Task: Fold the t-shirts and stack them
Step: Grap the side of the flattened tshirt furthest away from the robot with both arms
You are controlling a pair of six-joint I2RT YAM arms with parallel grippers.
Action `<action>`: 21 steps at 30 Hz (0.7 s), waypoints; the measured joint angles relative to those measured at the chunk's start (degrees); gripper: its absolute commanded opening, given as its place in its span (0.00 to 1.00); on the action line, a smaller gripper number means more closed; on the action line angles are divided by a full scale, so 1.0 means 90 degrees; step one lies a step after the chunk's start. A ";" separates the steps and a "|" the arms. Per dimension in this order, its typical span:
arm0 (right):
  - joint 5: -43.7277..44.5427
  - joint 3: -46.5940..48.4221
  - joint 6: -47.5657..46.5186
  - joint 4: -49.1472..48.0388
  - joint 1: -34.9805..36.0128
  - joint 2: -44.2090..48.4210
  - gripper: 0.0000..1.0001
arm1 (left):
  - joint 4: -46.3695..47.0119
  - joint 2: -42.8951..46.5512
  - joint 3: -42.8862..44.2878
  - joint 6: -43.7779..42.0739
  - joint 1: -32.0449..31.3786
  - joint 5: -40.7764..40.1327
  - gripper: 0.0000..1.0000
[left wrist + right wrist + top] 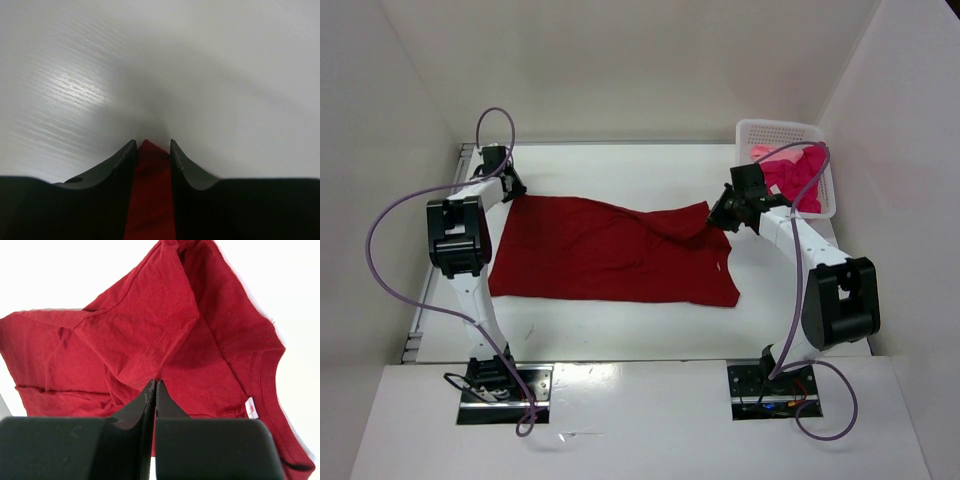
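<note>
Dark red cloth t-shirt (610, 255), limp, light | left end effector (152, 146) closes on its corner | right end effector (156, 385) clamps a fold | I favour hems

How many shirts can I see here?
3: a dark red shirt spread on the table; a magenta shirt and a pale pink shirt bunched in the white basket. Others may be hidden underneath.

dark red t-shirt (600, 255) | white tag (251, 408) | magenta shirts (798, 176) | white basket (775, 127)
</note>
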State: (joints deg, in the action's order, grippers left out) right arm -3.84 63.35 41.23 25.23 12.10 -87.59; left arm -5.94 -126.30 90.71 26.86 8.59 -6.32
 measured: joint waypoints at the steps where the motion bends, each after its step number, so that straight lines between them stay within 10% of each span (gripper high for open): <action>1: -0.0001 0.0000 -0.0002 -0.0001 0.0000 0.0001 0.00 | 0.0006 0.0010 -0.0014 0.0001 -0.0024 0.0001 0.39; 11: -0.0032 -0.0002 -0.0021 -0.0012 0.0000 0.0040 0.00 | 0.0108 0.0169 -0.0295 0.0028 -0.0057 -0.0007 0.02; 21: -0.0246 -0.0002 -0.0021 0.0068 0.0000 0.0196 0.00 | -0.0301 0.1148 -0.0892 0.0088 -0.0072 -0.0046 0.00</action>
State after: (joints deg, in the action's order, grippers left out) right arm -6.05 63.33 41.04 25.84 12.10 -85.83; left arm -8.65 -115.96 82.67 27.65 7.94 -6.74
